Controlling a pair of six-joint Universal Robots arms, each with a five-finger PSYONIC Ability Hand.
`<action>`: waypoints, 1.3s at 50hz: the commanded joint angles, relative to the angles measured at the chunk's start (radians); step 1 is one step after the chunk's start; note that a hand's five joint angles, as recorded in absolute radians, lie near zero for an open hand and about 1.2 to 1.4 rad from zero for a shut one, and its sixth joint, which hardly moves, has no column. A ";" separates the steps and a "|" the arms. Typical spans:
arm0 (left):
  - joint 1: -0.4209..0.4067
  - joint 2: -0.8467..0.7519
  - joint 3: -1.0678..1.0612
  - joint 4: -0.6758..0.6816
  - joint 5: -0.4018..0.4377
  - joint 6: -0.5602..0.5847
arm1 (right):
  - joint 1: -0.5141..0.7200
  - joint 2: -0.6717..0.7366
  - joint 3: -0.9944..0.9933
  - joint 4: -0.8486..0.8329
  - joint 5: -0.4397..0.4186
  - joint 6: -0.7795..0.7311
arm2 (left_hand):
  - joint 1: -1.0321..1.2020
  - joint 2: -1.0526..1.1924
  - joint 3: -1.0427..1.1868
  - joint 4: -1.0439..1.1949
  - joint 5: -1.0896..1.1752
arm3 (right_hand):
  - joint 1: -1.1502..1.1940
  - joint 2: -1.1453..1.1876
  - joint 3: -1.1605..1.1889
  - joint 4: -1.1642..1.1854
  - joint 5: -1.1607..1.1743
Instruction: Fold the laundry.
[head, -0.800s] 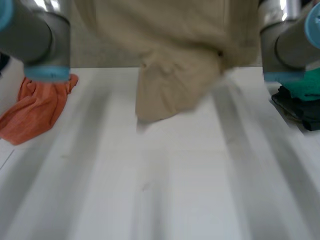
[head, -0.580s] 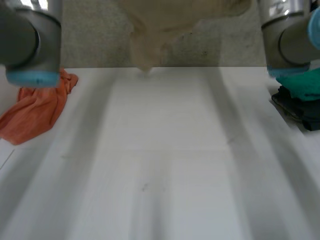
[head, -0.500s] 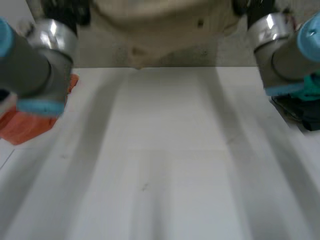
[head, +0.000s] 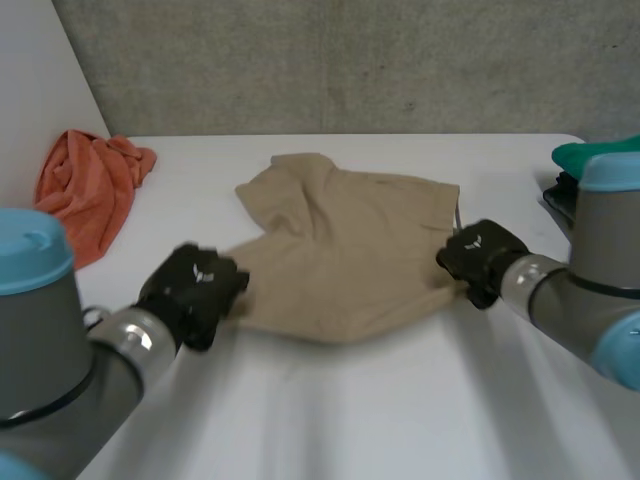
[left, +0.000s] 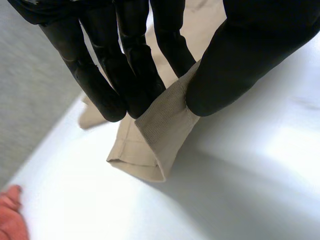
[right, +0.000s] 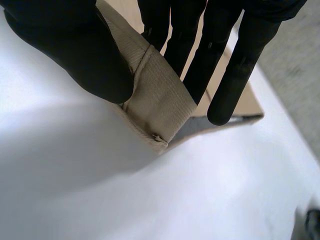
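- From the head view, a tan cloth (head: 345, 255) lay mostly flat in the middle of the white worktop (head: 400, 420). The left hand (head: 195, 288) was at the cloth's near left corner. The right hand (head: 478, 258) was at its right edge. Both hands touched it. An orange cloth (head: 85, 190) lay in a heap by the wall (head: 350, 60), well apart from the tan cloth. A green cloth (head: 572, 157) sat at the far right side of the worktop.
- In the left wrist view, the left hand (left: 250, 45) pinched a corner of the tan cloth (left: 160, 135) between its thumb and its fingers (left: 100, 85). The corner was folded over and lifted a little. A small bit of the orange cloth (left: 9, 220) showed, apart from the tan one.
- In the right wrist view, the right hand (right: 65, 50) pinched a thick sewn edge of the tan cloth (right: 160, 97) between its thumb and its fingers (right: 225, 75). The pinched edge bent over, and the white worktop (right: 150, 200) lay just past the fingertips.
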 joint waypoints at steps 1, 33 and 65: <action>-0.062 0.109 -0.049 -0.363 0.004 0.017 | -0.030 -0.157 0.092 0.293 -0.003 -0.075 | 0.252 0.201 0.208 0.197 0.212 | 0.326 0.226 0.207 0.198 0.197; -0.018 -0.422 0.606 -0.271 -0.097 0.107 | -0.009 0.093 -0.117 -0.005 0.071 0.070 | 0.252 0.201 0.208 0.197 0.212 | 0.326 0.226 0.207 0.198 0.197; 0.091 -0.209 0.662 0.485 -0.025 0.021 | 0.040 0.132 -0.541 -0.656 0.124 0.210 | 0.252 0.201 0.208 0.197 0.212 | 0.326 0.226 0.207 0.198 0.197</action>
